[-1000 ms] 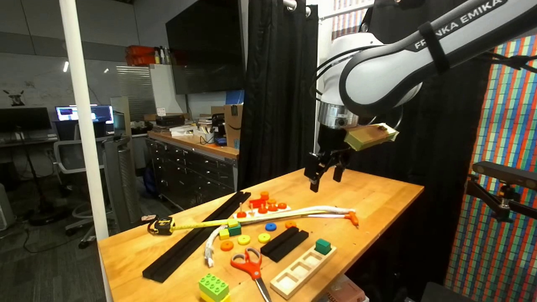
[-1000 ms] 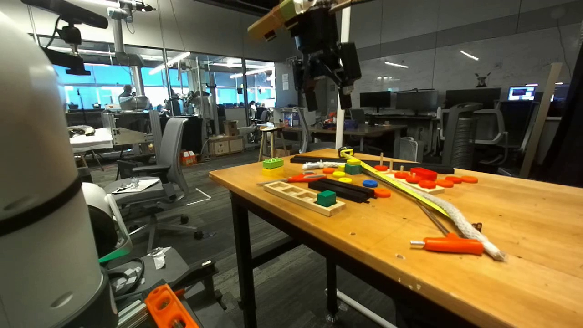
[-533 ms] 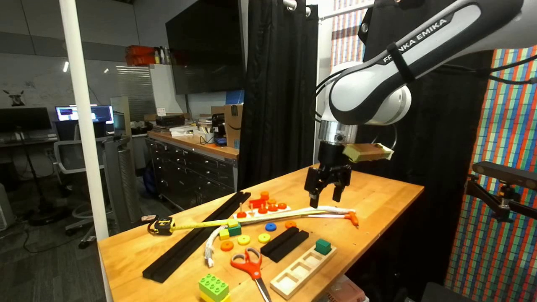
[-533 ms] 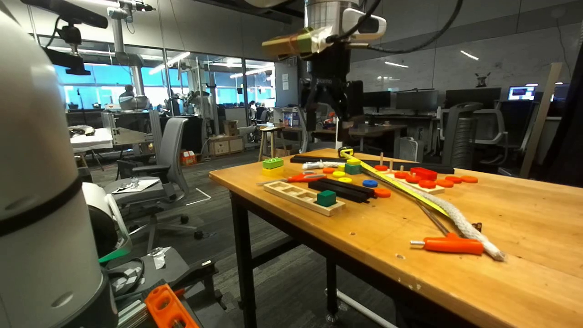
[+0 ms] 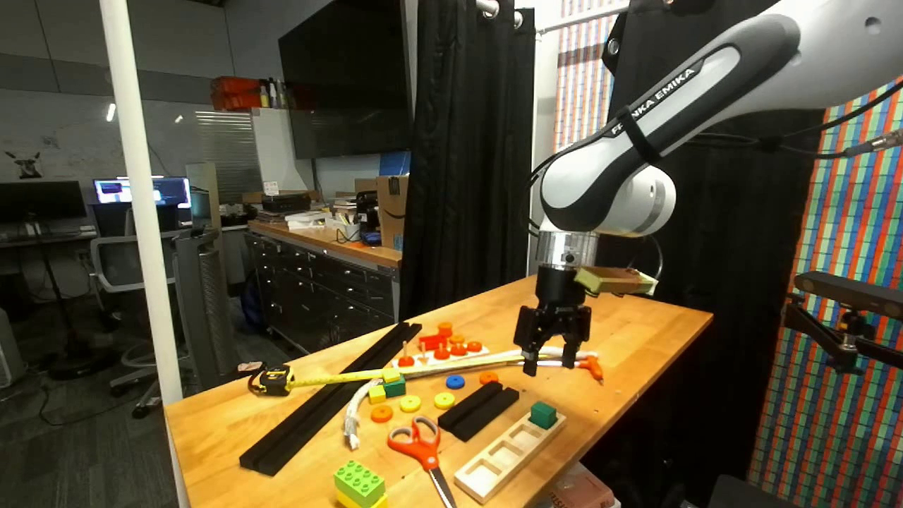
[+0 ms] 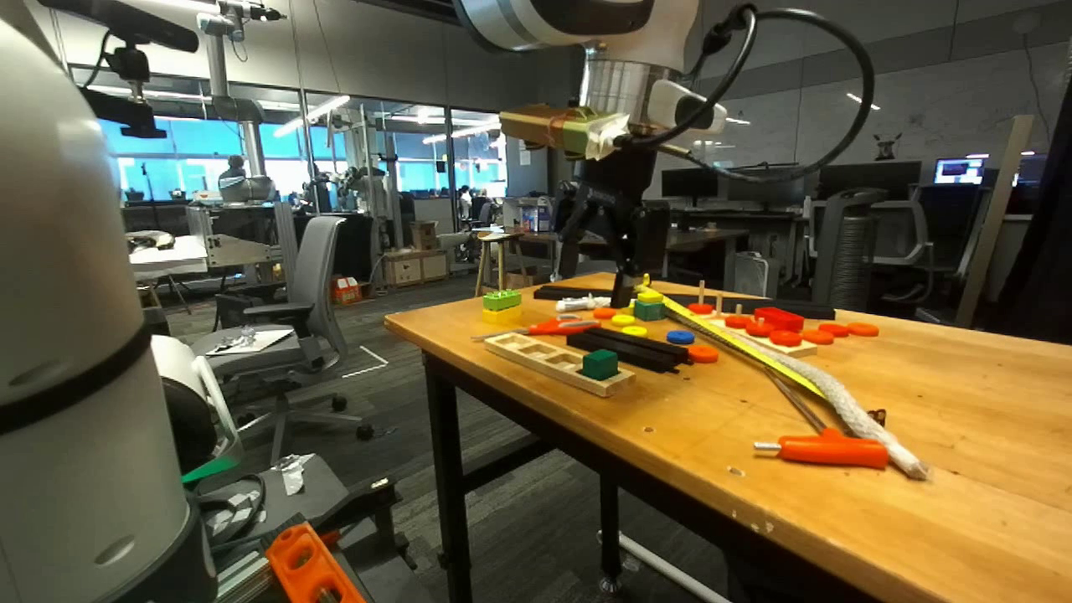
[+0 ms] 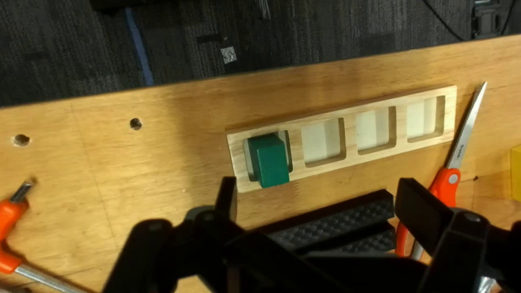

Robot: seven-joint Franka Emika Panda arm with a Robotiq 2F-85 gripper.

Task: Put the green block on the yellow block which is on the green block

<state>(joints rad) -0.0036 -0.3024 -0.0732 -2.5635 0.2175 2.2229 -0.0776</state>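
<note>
Wrist view | gripper (image 7: 316,188): spread wide, holding nothing | green block (image 7: 273,165): end compartment, wooden tray (image 7: 296,147)

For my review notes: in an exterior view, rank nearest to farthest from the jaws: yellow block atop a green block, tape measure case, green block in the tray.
1. Green block in the tray: below the jaws in that view.
2. Yellow block, atop the other green block: left.
3. Tape measure case: farther left.

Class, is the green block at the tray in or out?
In: the green block stands in the tray, compartment edges flanking it in the wrist view.
</note>
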